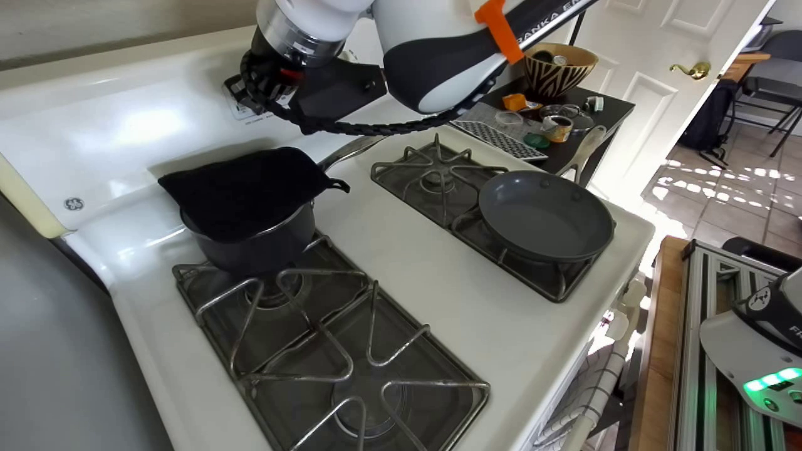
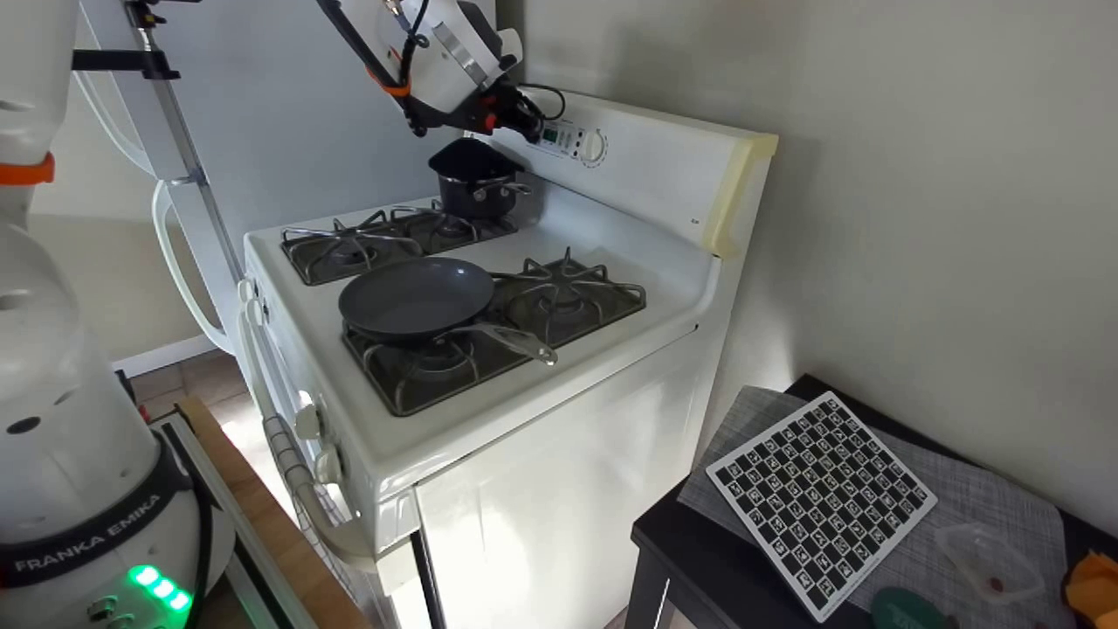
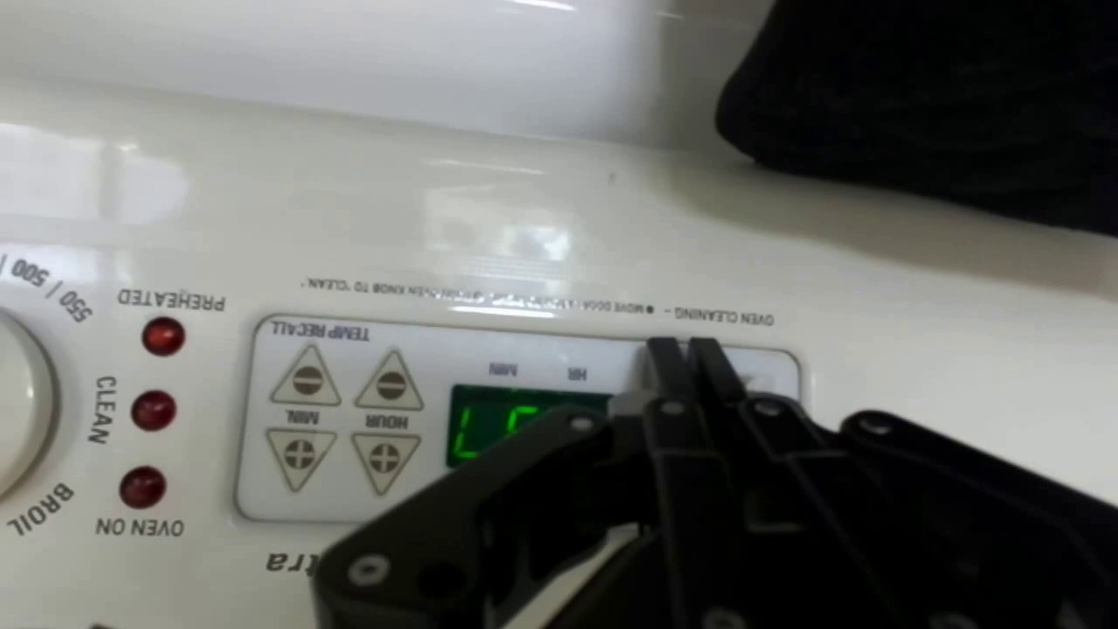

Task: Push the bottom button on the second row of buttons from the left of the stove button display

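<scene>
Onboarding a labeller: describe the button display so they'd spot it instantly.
Start at the white stove, then its raised back panel. The display is the small rectangle there, with three red lamps between it and a round dial. Unlike those, it has a green screen and triangular buttons marked plus and minus.

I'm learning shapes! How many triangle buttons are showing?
4 in the wrist view: upper row, left minus and right minus; lower row, left plus and right plus. The gripper may hide more.
</scene>
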Motion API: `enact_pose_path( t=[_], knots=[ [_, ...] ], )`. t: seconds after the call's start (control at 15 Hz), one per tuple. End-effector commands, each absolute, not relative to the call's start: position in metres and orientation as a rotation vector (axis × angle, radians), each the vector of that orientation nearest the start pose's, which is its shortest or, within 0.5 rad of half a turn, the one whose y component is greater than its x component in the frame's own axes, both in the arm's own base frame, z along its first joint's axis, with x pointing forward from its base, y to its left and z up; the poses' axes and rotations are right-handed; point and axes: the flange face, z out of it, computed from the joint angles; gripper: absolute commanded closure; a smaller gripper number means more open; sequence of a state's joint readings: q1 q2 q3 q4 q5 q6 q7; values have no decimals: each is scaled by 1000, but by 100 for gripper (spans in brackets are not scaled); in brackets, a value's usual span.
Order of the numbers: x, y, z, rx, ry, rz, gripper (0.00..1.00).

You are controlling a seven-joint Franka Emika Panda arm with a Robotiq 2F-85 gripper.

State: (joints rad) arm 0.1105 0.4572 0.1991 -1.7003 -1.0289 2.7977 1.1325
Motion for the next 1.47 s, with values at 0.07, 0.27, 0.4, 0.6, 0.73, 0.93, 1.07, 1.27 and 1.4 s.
enact_pose_path(
  t=[0.07, 0.27, 0.4, 0.6, 0.73, 0.93, 1.07, 1.27, 1.4],
  knots=[
    [671, 230, 393, -2895, 27, -1286, 100],
    [673, 229, 392, -2897, 28, -1286, 100],
    [674, 228, 391, -2897, 30, -1284, 100],
    [676, 227, 390, -2894, 31, -1285, 100],
    [678, 225, 390, -2893, 38, -1285, 100],
    [681, 224, 389, -2893, 41, -1285, 100],
    [678, 228, 390, -2891, 27, -1278, 100],
    [667, 236, 394, -2896, 20, -1242, 100],
    [661, 240, 399, -2893, 28, -1223, 73]
  ],
)
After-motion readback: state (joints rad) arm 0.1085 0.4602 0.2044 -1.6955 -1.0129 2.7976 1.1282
